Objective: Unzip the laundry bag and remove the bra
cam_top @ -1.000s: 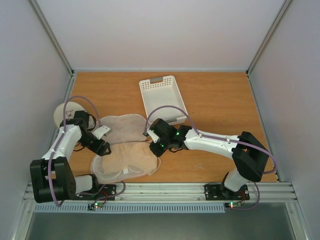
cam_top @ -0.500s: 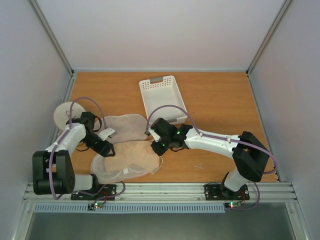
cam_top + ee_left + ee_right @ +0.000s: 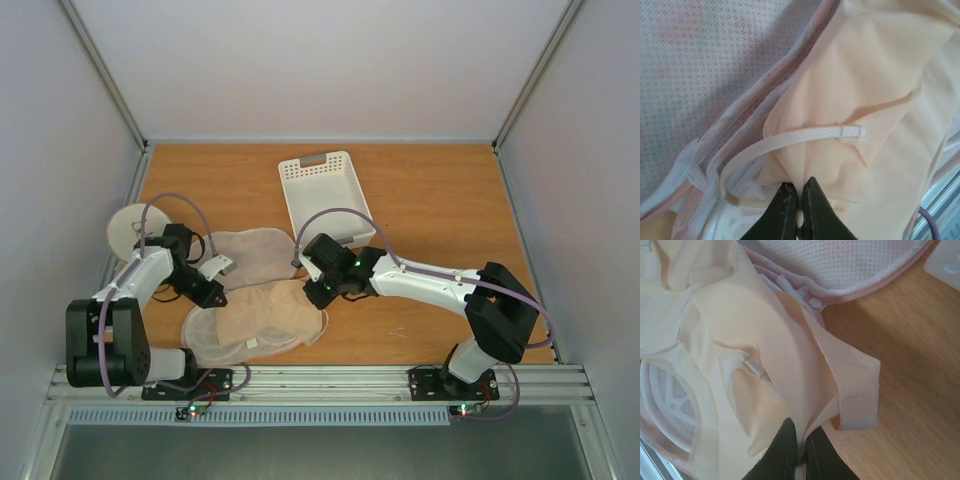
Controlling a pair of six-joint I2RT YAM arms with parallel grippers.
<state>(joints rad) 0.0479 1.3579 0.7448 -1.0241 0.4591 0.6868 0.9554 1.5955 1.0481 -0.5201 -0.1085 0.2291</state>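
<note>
The bra (image 3: 270,315) lies near the front edge of the table (image 3: 430,200), spread across the lower half of the opened laundry bag (image 3: 243,255), whose other half is folded back beyond it with the white mesh lining (image 3: 705,60) facing up. Both ends of the bra are pinched: the left gripper (image 3: 212,292) has its fingers clenched on a fold of peach fabric just below the loop of the strap (image 3: 790,142), and the right gripper (image 3: 320,293) is clamped on the opposite end, where the band hangs out over bare wood. Holding it at both ends probably lets the arms lift the soft cloth evenly, so it comes clear of the bag without dragging the mesh along. The zip appears to be undone, since the bag lies open, so what remains is likely getting the bra fully off the bag. The white basket (image 3: 322,200) sits just behind the right arm, and a round disc (image 3: 128,225) lies at the far left, partly covered by the left arm. The wrist views cut off most of each cup, the zip pull cannot be picked out, and how much fabric sits between either pair of fingers is hard to tell.
</note>
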